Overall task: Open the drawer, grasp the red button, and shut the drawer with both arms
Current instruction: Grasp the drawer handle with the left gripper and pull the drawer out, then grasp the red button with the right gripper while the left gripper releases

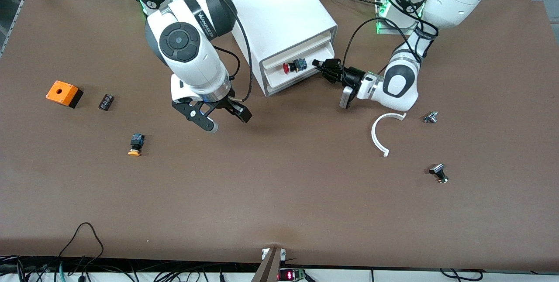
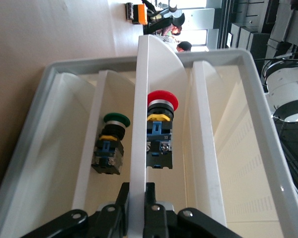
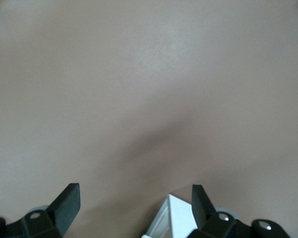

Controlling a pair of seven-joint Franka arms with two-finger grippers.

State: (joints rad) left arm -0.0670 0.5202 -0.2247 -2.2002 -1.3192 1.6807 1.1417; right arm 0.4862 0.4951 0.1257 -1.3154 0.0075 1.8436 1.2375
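The white cabinet [image 1: 275, 11] stands at the table's back middle. One drawer [image 1: 288, 82] is pulled out a little. The red-capped button [image 1: 291, 67] lies in it on its side. My left gripper [image 1: 321, 66] is at the drawer's end toward the left arm, shut on the edge of the drawer's thin white floor. In the left wrist view my left gripper [image 2: 137, 191] clamps this edge, with the red button [image 2: 161, 106] just past it. My right gripper [image 1: 228, 122] hangs open and empty over bare table beside the cabinet's corner [image 3: 176, 218]; its jaws stand wide apart [image 3: 134, 193].
A green-capped button [image 2: 114, 141] lies on another tray below. Toward the right arm's end are an orange box [image 1: 63, 93], a small black part [image 1: 106, 101] and an orange-yellow-capped button [image 1: 136, 144]. Toward the left arm's end are a white curved strip [image 1: 382, 133] and two metal parts [image 1: 431, 117] [image 1: 439, 173].
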